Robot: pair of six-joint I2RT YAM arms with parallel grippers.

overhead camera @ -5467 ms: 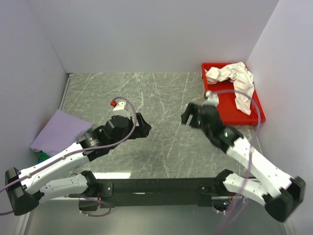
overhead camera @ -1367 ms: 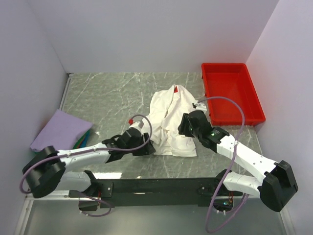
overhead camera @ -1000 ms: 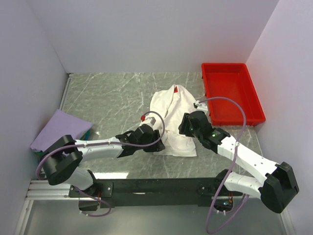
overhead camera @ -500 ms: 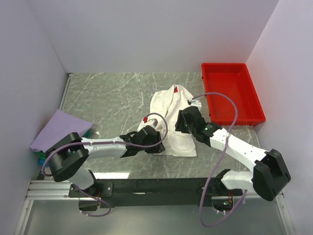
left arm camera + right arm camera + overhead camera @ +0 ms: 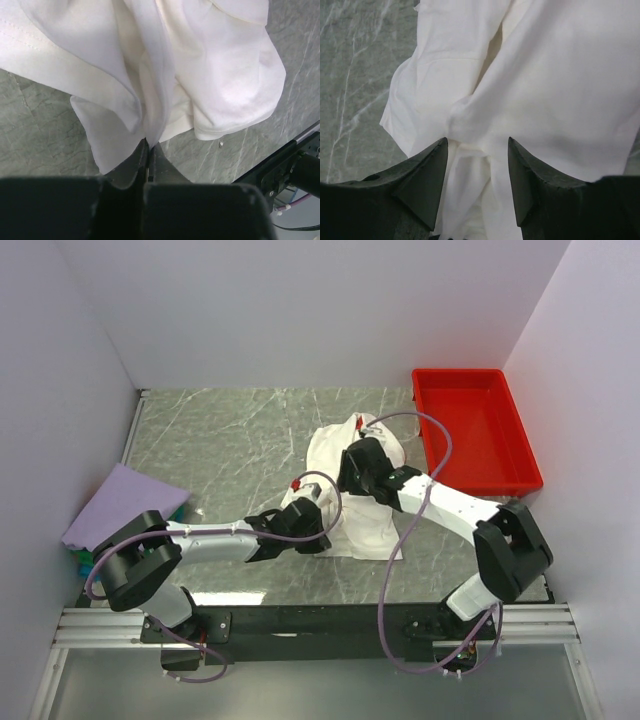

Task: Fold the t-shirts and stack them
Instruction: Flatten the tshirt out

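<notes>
Crumpled white t-shirt (image 5: pixel 322 453) on tabletop (image 5: pixel 230 440), left pincer (image 5: pixel 148 145) clamped on its edge, right pincer (image 5: pixel 476 142) half open above it.

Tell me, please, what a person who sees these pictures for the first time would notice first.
A crumpled white t-shirt lies in the middle of the table, both arms bent over it: the left gripper is shut on a fold at its near edge, the right gripper hangs open above the cloth. A red tray sits at the far right corner, and a folded lavender shirt lies at the left edge.
</notes>
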